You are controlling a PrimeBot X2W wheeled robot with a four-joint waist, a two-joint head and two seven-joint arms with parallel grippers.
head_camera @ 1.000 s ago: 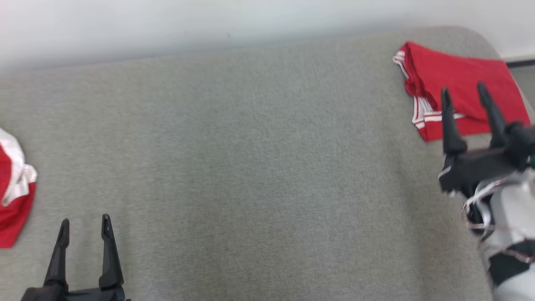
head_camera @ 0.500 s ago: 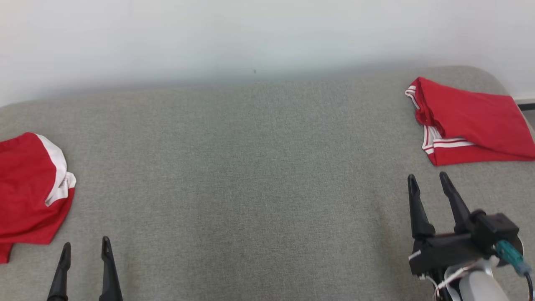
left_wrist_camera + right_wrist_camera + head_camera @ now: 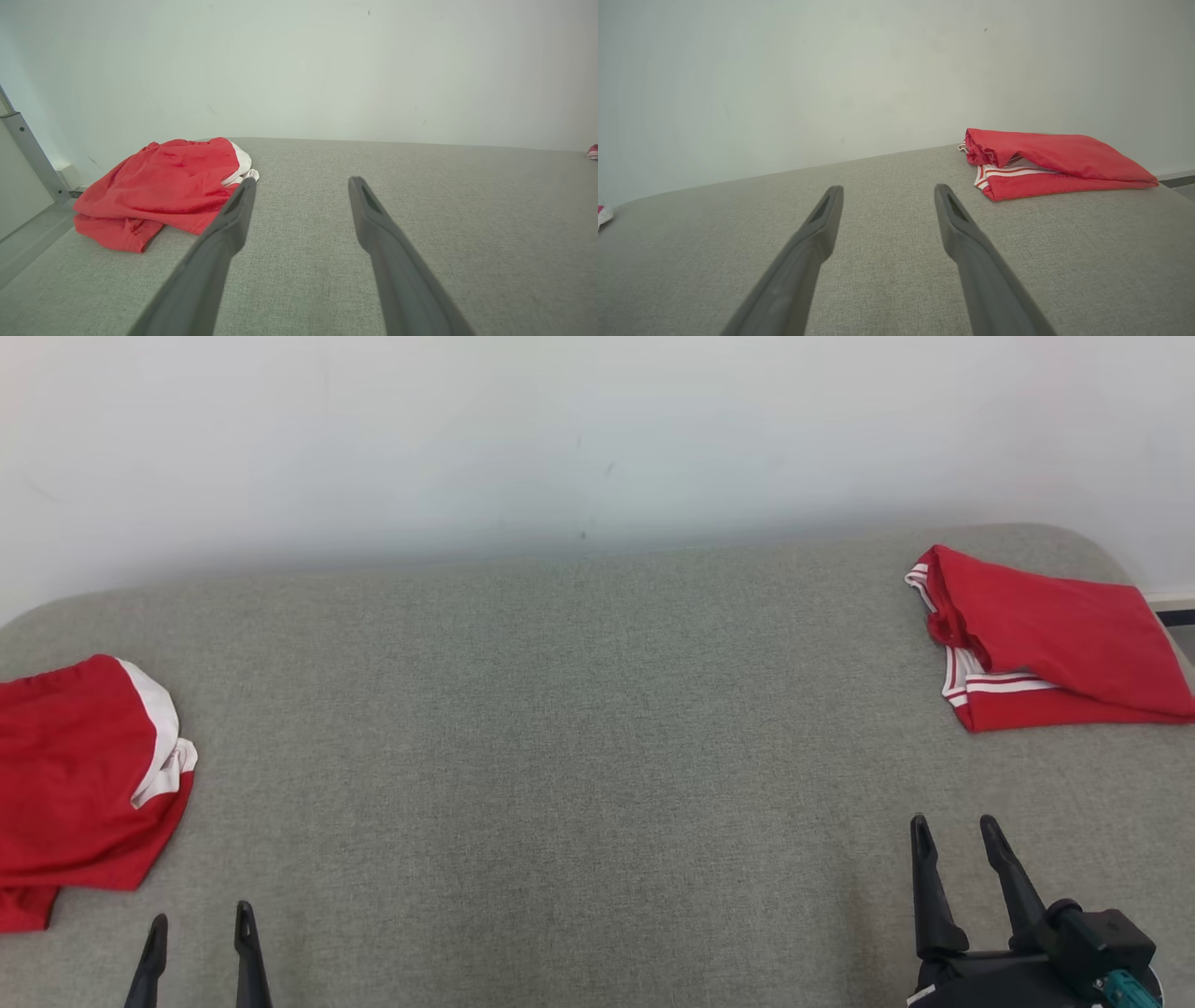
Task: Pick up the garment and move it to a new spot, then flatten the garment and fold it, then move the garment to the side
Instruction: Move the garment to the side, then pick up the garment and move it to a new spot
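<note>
no readable text, no labels, no brands, no numbers

Bright, even, diffuse lighting throughout. Faint soft shadow along wall (image 3: 597, 448) base at far edge of grey surface (image 3: 560, 709). Head view sharp, colours slightly washed. Wrist views: near fingers (image 3: 219, 261) soft and out of focus; mild wide-angle curving toward edges.
</note>
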